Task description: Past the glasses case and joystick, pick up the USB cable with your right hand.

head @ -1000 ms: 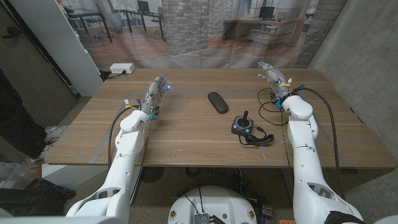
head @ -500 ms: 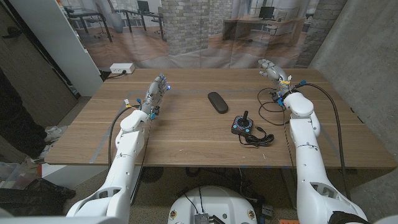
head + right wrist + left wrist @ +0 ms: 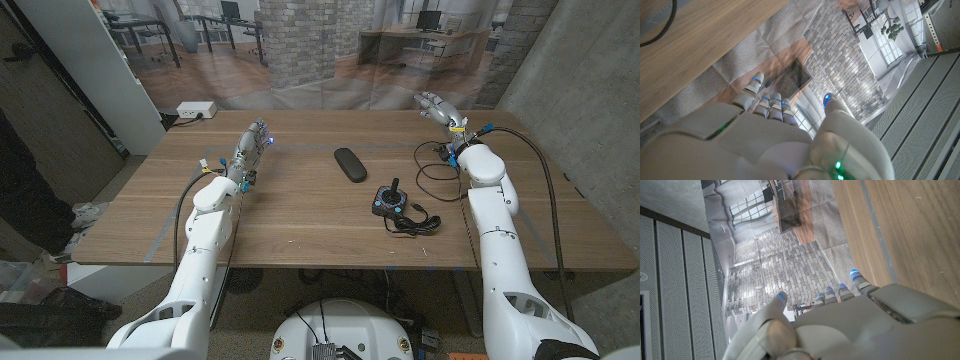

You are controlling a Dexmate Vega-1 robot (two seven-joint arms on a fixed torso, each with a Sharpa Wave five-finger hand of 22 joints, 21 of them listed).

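Wooden table in front of a printed office backdrop

The table had a warm plank top; behind it hung a backdrop printed with brick pillars, desks and big windows, creased in places; a grey concrete-look wall stood on one side; a white panel leaned on the other; a white power strip sat at the far corner.

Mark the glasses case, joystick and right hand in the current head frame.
glasses case [image 3: 349,164]: head view, middle of its dark oval lid.
joystick [image 3: 390,201]: head view, top face of its base, by the foot of the stick.
right hand [image 3: 437,106]: head view, back of the hand, fingers reaching past the table's far edge.
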